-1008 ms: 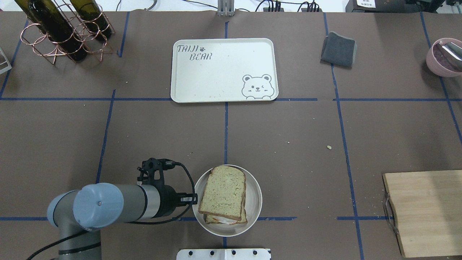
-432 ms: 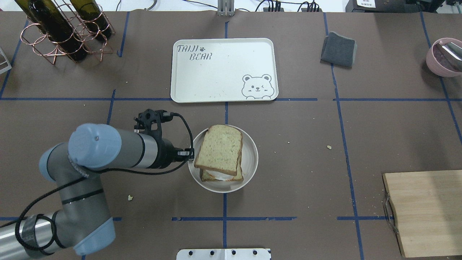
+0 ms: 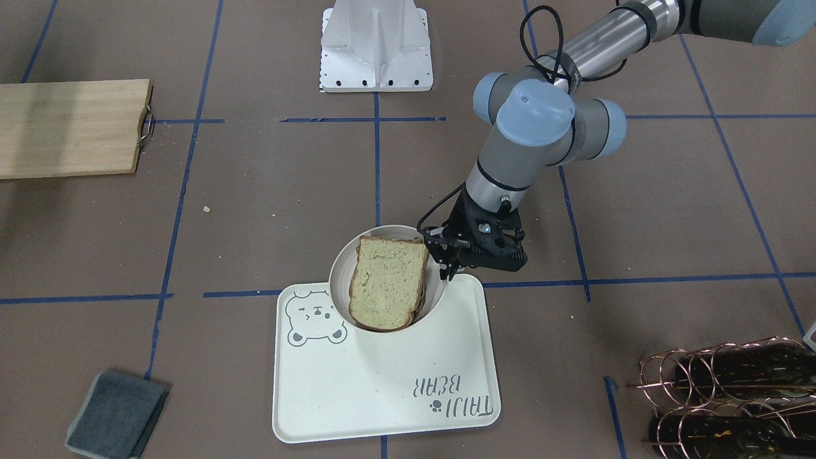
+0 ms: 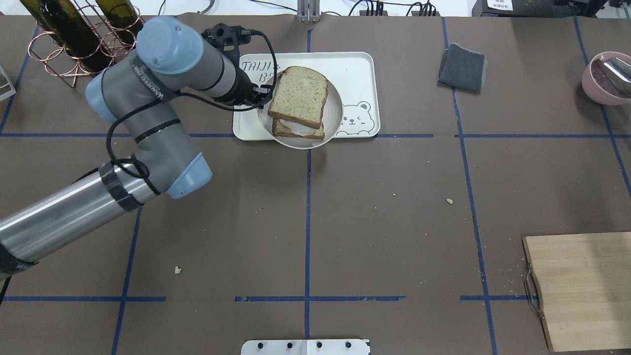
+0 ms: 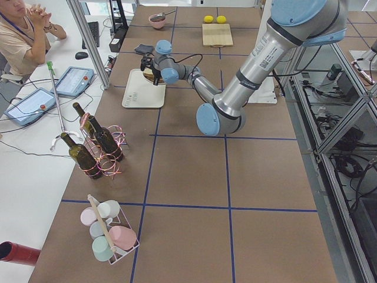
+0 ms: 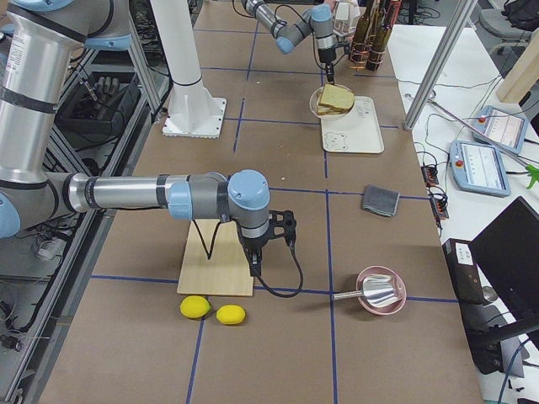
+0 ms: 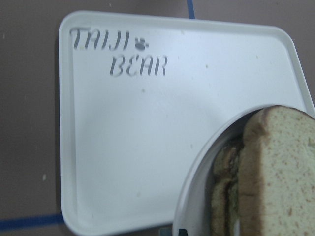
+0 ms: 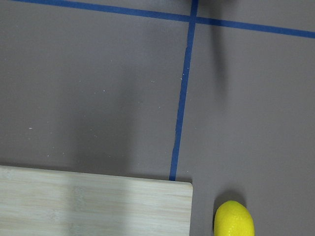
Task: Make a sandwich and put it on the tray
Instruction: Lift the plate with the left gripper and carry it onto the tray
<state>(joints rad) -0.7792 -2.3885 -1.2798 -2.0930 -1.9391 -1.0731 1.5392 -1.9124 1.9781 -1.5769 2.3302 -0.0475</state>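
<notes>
The sandwich (image 4: pixel 298 96) is two brown-crusted bread slices with white egg between them, lying in a round beige bowl (image 4: pixel 336 116). My left gripper (image 4: pixel 263 98) is shut on the bowl's left rim and holds it over the near edge of the cream "TAIJI BEAR" tray (image 4: pixel 355 69). I cannot tell whether the bowl touches the tray. The front view shows the gripper (image 3: pixel 446 271), sandwich (image 3: pixel 387 280) and tray (image 3: pixel 382 395). The left wrist view shows the tray (image 7: pixel 138 137) and the bowl rim (image 7: pixel 197 172). My right gripper (image 6: pixel 255 271) hangs over the wooden board; I cannot tell whether it is open or shut.
A wooden cutting board (image 4: pixel 581 291) lies at the near right, with two lemons (image 6: pixel 210 310) beside it. A grey cloth (image 4: pixel 462 67) and a pink bowl (image 4: pixel 604 79) sit at the far right. A copper rack with wine bottles (image 4: pixel 88 44) stands at the far left.
My left arm has carried the bowl with the sandwich from the table's near edge forward to the tray, still gripping its rim.
</notes>
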